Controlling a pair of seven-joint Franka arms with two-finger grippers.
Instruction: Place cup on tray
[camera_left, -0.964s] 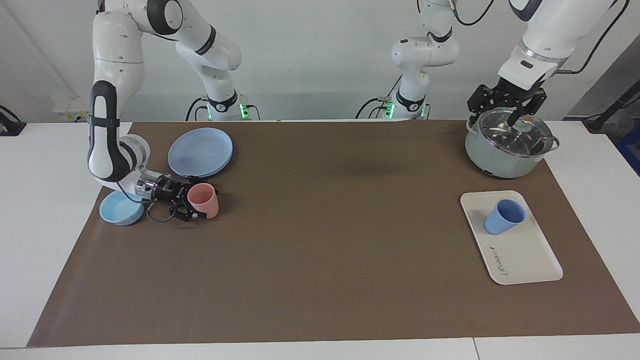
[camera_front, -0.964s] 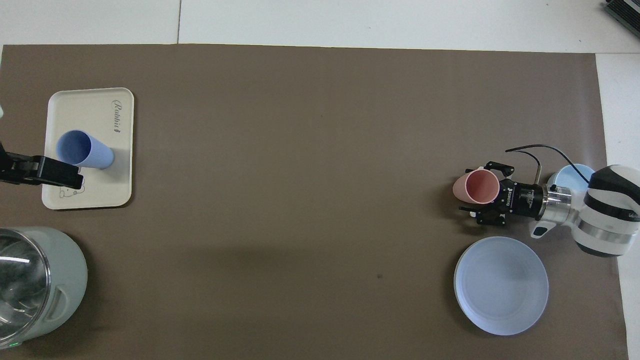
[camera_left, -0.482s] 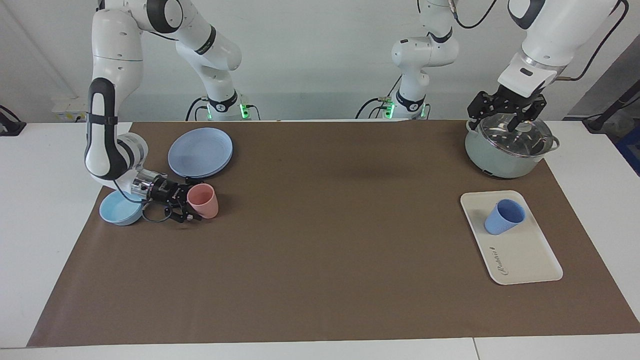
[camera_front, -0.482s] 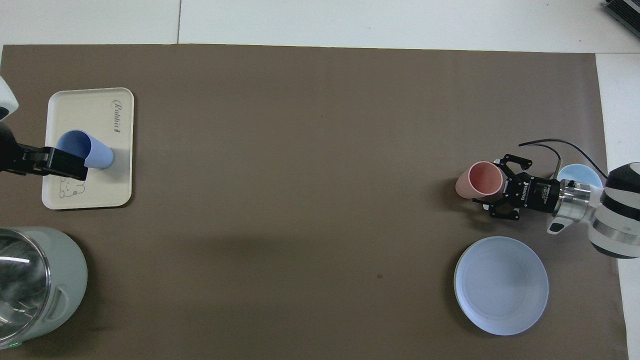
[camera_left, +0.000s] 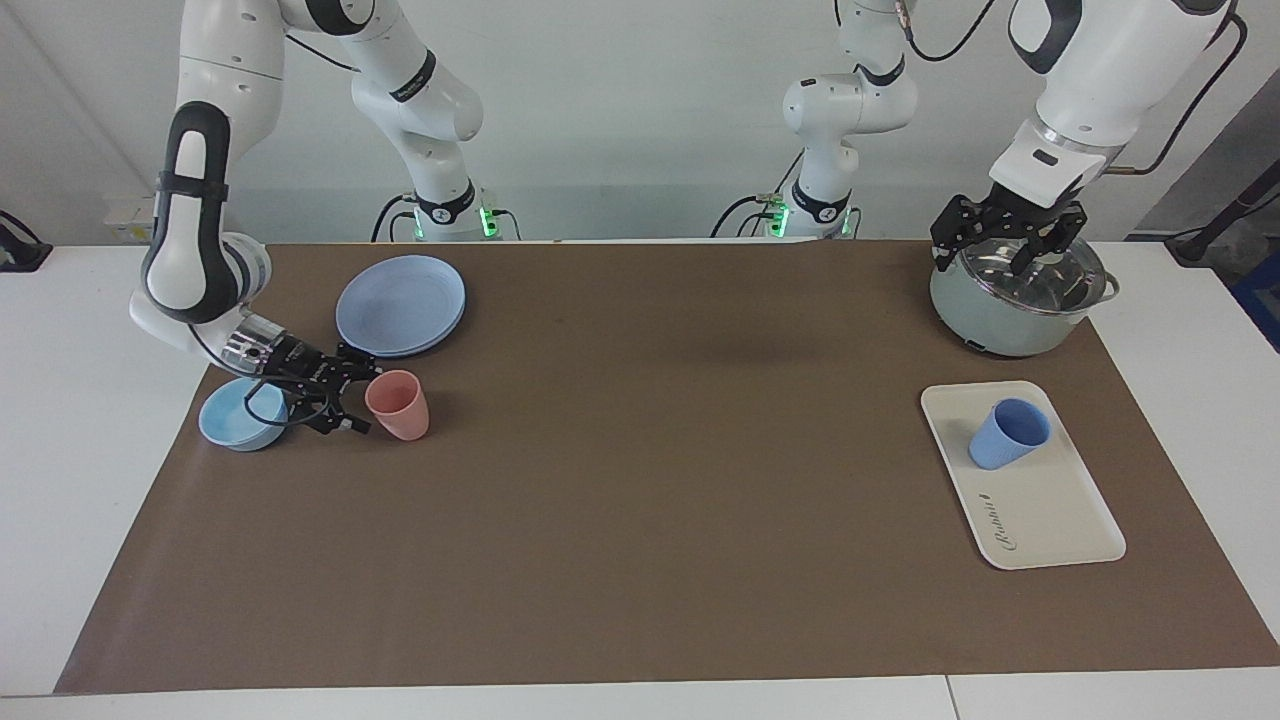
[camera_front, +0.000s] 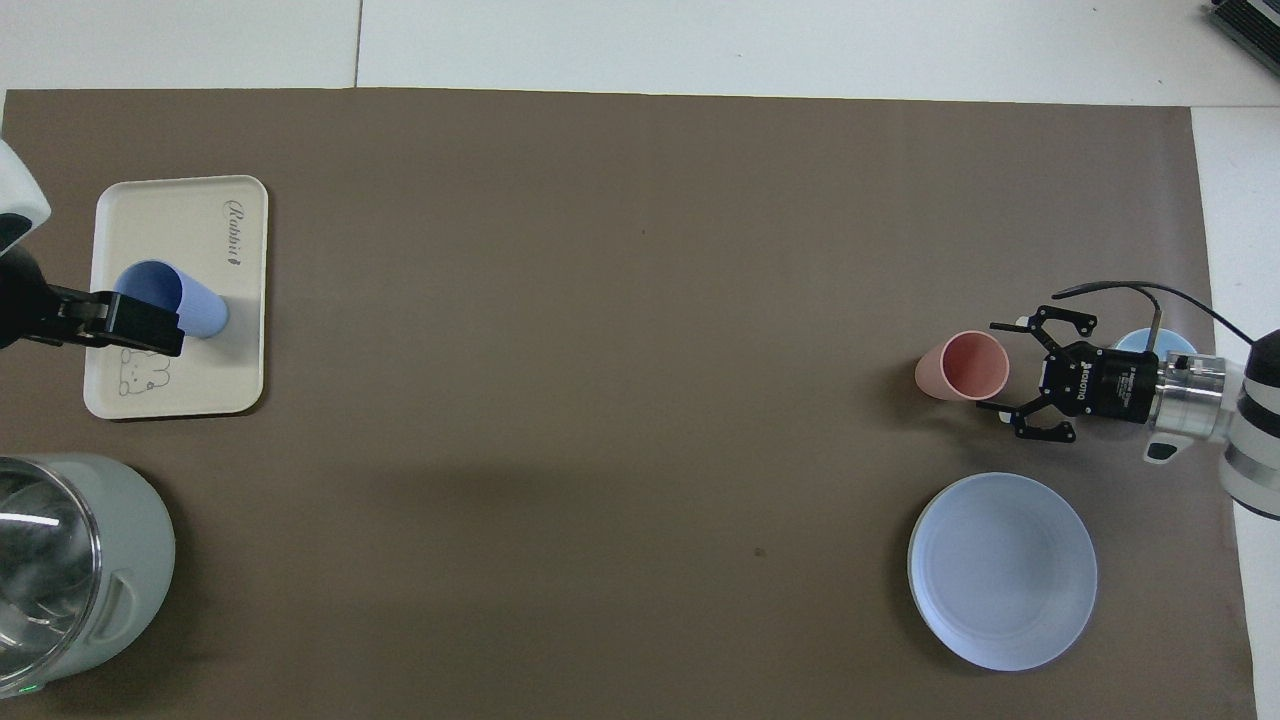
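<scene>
Left gripper (camera_left: 1008, 252) hangs high over the tray area, fingers spread wide, holding nothing. Right gripper (camera_left: 352, 400) sits low at the right arm's end of the table, jaws wide apart & empty, betw. the light-blue bowl (camera_left: 232, 420) and the salmon-pink tumbler (camera_left: 399, 405), just beside the tumbler, not gripping it. Taking the pot as landmark: round blue plates (camera_left: 401, 304) lie abt level with it, toward the right arm's end. Farther from the robots than the pot is the cream-white tray (camera_left: 1050, 510), and the periwinkle-blue cup (camera_left: 1007, 434) stands upright on it, on the tray's half nearer the pot, clear of both grippers.
</scene>
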